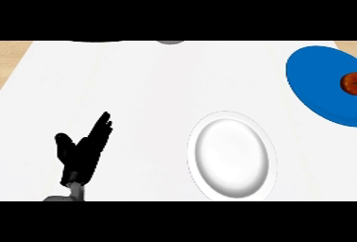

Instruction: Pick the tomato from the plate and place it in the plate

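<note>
A red tomato (349,83) lies on a blue plate (318,82) at the right edge of the head view, partly cut off by the frame. Nearer the front, right of centre, stands a white plate (209,146) with nothing on it. My left hand (82,153) shows at the lower left with straight fingers pointing up and away, resting far from both plates and holding nothing. My right hand does not show.
The white counter top (125,80) fills the view, with a strip of wooden floor (12,59) at the far left. A dark shape (105,41) and a grey one (169,42) sit at the counter's far edge.
</note>
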Controlling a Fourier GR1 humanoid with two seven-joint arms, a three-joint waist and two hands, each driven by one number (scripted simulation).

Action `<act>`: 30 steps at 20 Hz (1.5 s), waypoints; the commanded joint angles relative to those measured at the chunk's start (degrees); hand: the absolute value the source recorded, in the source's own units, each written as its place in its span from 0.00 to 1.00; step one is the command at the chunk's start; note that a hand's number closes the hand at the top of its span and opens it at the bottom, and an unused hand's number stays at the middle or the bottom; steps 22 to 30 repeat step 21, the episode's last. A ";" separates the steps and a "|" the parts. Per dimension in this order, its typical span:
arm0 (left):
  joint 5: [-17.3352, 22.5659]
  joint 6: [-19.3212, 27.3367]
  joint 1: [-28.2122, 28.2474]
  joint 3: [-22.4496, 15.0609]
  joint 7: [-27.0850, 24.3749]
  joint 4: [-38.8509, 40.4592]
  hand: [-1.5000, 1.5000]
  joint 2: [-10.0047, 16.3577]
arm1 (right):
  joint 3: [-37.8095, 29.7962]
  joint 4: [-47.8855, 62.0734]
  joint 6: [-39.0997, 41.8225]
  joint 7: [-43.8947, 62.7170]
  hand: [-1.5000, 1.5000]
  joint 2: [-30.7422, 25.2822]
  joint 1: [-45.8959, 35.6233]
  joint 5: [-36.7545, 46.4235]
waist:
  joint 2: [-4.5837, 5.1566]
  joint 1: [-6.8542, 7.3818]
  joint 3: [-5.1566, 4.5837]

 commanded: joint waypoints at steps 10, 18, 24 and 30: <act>-0.44 -0.96 1.36 1.43 -1.46 4.68 0.50 -0.62 | 6.61 -10.20 13.45 -1.69 0.00 4.14 15.12 -3.15 | -0.42 -1.75 -0.51; -1.19 0.17 1.29 1.41 0.83 3.26 0.50 -1.54 | 12.18 -35.44 11.69 9.26 0.00 13.49 28.80 -4.27 | -0.57 -2.30 -0.58; -2.07 2.90 -0.09 0.95 6.22 -0.93 0.50 -2.35 | 14.44 -43.45 9.41 12.75 0.00 16.69 31.74 -3.96 | -0.49 -1.91 -0.52; -2.07 2.90 -0.09 0.95 6.22 -0.93 0.50 -2.35 | 14.44 -43.45 9.41 12.75 0.00 16.69 31.74 -3.96 | -0.49 -1.91 -0.52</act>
